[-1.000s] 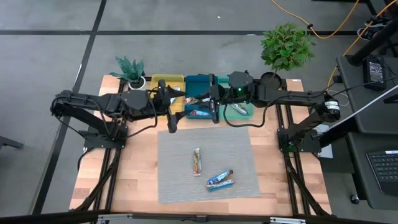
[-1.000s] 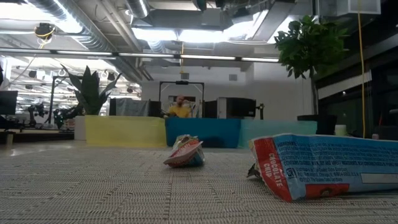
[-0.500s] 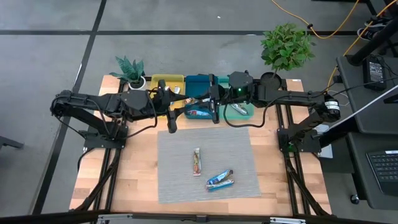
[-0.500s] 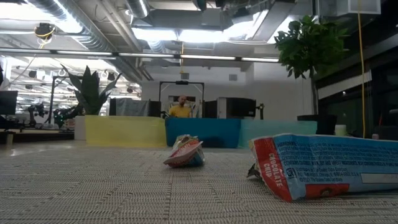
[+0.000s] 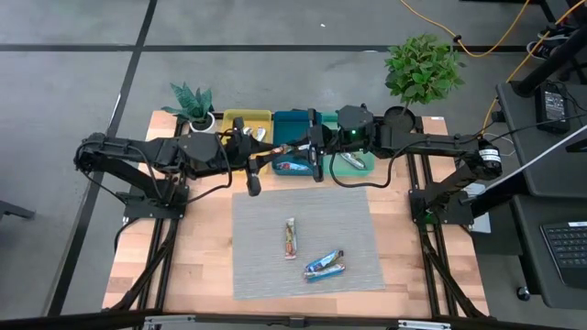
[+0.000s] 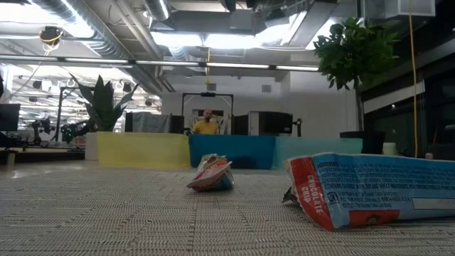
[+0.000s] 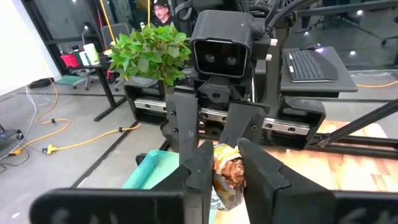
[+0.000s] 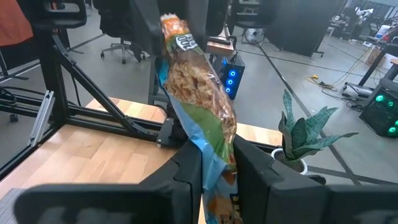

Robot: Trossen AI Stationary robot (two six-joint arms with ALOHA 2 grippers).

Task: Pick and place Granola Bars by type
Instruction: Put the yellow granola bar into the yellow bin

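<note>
**Handover of a granola bar above the trays**

Reaching in from the left: left gripper (image 5: 263,147), fingers closing on the near end of the orange-and-green granola bar (image 5: 286,148), as seen in the left wrist view, where the bar (image 7: 227,177) is sitting between the two dark fingers (image 7: 198,171). Whether that grip is fully set cannot be told. Hanging in mid-air between the two grippers, above the blue tray (image 5: 293,121) and just right of the yellow tray (image 5: 246,119): the bar itself, long axis running roughly along the line joining the two wrists. Clamping the opposite end from the right: right gripper (image 5: 310,147), fingers pressed together on the wrapper, as shown in the right wrist view (image 8: 214,165), with the bar (image 8: 199,87) rising away between them toward the other arm. Farther right again: the teal tray (image 5: 353,160), holding a silver bar (image 5: 351,161).

Lying well apart from both grippers, on the grey mat (image 5: 266,266) toward the near edge: a red-orange bar (image 5: 291,237), long axis pointing toward the trays, and, to its right, two blue bars (image 5: 325,266), lying askew. All three not yet sorted.

Governing the next move, by judgement: a bar shared end-to-end, each arm equally near, with transfer depending on one end being freed while the other is gripped firmly, and the yellow tray lying nearest the left gripper.
</note>
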